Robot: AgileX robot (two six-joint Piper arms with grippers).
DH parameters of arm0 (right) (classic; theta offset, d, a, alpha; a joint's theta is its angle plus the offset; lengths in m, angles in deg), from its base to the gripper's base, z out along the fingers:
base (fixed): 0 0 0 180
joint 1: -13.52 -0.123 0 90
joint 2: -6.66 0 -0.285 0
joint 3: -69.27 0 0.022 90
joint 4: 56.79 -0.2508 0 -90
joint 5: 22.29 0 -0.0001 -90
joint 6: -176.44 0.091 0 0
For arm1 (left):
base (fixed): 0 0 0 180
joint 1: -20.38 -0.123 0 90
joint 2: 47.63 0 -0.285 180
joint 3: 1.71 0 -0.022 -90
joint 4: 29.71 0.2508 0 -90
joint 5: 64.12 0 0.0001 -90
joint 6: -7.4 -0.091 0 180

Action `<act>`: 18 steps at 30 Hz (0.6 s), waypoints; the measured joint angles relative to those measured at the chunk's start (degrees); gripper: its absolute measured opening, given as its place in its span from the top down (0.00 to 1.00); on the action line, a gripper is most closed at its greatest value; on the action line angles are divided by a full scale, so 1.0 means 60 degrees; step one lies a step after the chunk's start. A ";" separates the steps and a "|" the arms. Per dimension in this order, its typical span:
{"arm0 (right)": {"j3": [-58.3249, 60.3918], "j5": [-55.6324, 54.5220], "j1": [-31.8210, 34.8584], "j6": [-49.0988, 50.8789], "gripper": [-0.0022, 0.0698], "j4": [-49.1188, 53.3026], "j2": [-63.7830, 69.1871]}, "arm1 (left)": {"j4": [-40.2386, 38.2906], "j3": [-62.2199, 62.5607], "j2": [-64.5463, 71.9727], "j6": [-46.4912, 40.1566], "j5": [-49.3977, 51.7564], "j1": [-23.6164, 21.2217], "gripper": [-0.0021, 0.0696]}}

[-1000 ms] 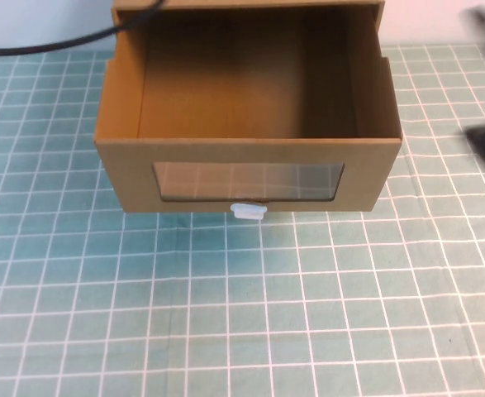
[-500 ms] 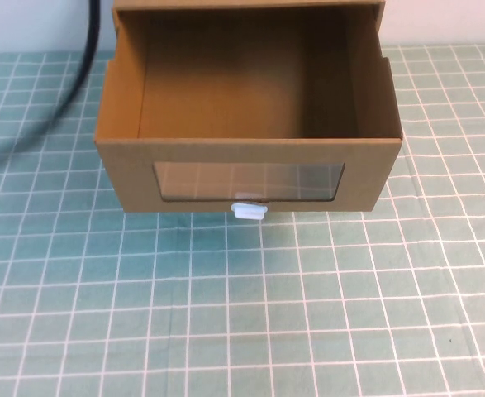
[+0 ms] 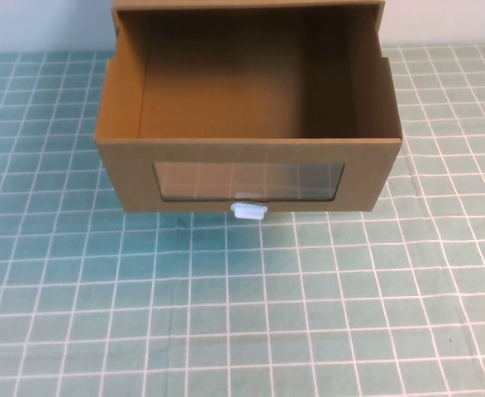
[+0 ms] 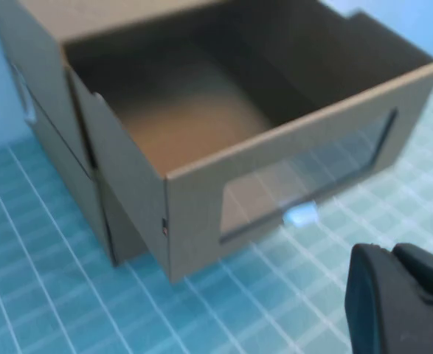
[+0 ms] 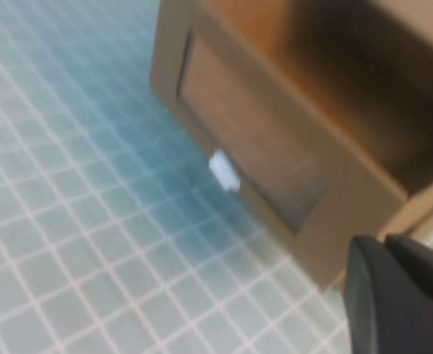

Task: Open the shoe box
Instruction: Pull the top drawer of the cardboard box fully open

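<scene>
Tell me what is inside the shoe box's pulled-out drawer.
Only bare cardboard floor shows inside the drawer; its rear is hidden under the outer sleeve. Left gripper, shut, sits off the drawer's left front; right gripper, shut, near its right front corner.

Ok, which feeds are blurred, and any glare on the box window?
High view: sharp; the shoe box window shows a faint sheen, no hard glare. Left wrist view: soft; left tool, shut, a dark blur clear of the box front. Right wrist view: blurriest, white tab smeared; right tool, shut, near the front corner.
</scene>
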 joint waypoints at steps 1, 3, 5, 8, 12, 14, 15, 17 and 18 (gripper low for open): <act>0.0000 -0.0154 0.0000 0.0017 0.99 0.0061 0.0000 | -0.0123 -0.0362 -0.0375 0.0000 -0.0351 0.0000 0.98; 0.0013 -0.0295 0.0000 0.0040 0.99 0.0157 0.0000 | -0.0269 -0.0865 -0.0952 0.0000 -0.0858 0.0000 0.98; 0.0013 -0.0337 0.0000 0.0054 0.99 0.0176 0.0000 | -0.0334 -0.1172 -0.1430 0.0000 -0.1206 0.0000 0.98; 0.0013 -0.0337 0.0000 0.0076 0.99 0.0213 0.0000 | -0.0397 -0.1246 -0.1767 0.0000 -0.1387 0.0000 0.98; 0.0013 -0.0342 0.0000 0.0076 0.99 0.0228 0.0000 | -0.0393 -0.1246 -0.1806 0.0000 -0.1441 0.0000 0.98; 0.0013 -0.0342 0.0000 0.0076 0.99 0.0234 0.0000 | -0.0393 -0.1246 -0.1806 0.0000 -0.1441 0.0000 0.98; 0.0013 -0.0342 0.0000 0.0076 0.99 0.0234 0.0000 | -0.0393 -0.1246 -0.1806 0.0000 -0.1441 0.0000 0.98; 0.0013 -0.0342 0.0000 0.0076 0.99 0.0250 0.0000 | -0.0393 -0.1246 -0.1806 0.0000 -0.1441 0.0000 0.98; 0.0013 -0.0342 0.0000 0.0076 0.99 0.0250 0.0000 | -0.0393 -0.1246 -0.1806 0.0000 -0.1441 0.0000 0.98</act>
